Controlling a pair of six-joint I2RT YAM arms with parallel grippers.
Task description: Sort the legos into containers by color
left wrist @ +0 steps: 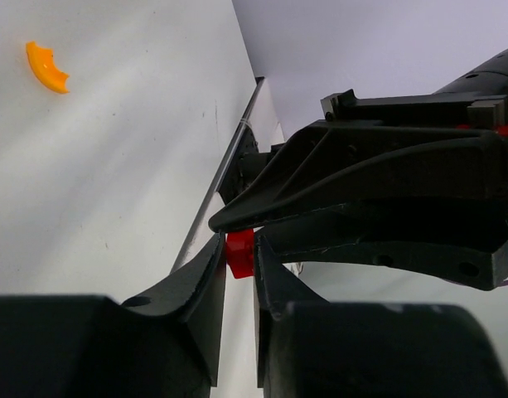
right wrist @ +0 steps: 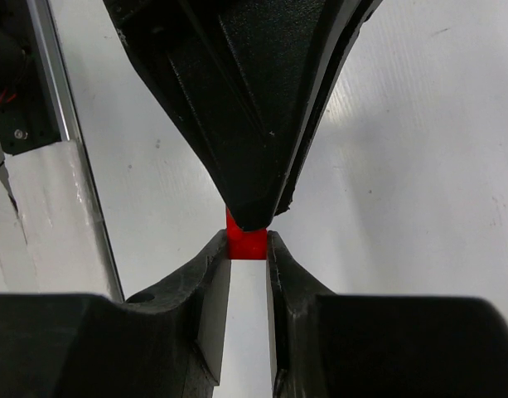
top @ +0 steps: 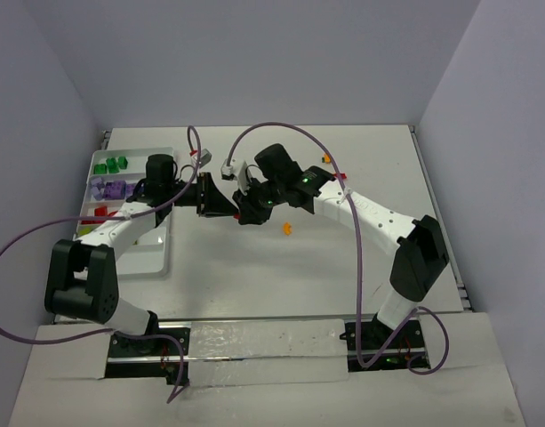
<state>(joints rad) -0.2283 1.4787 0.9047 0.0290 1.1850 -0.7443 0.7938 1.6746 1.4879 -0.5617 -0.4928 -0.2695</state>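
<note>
The left end effector [left wrist: 239,247] and right end effector [right wrist: 246,240] meet tip to tip above the table [top: 254,276], just right of the tray [top: 152,253]. Both are narrowed onto one red brick [left wrist: 240,254], gripping it from opposite sides. An orange piece [top: 289,229] lies on the table nearby. Green bricks [top: 110,164] and purple bricks [top: 112,189] sit in separate tray compartments.

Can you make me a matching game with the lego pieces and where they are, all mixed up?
1 red lego
2 orange curved piece
3 green legos
4 purple legos

A tray, second compartment from the far end
B pinched by left gripper and right gripper
C loose on the table
D tray, farthest compartment

Pairs: 1-B, 2-C, 3-D, 4-A
</note>
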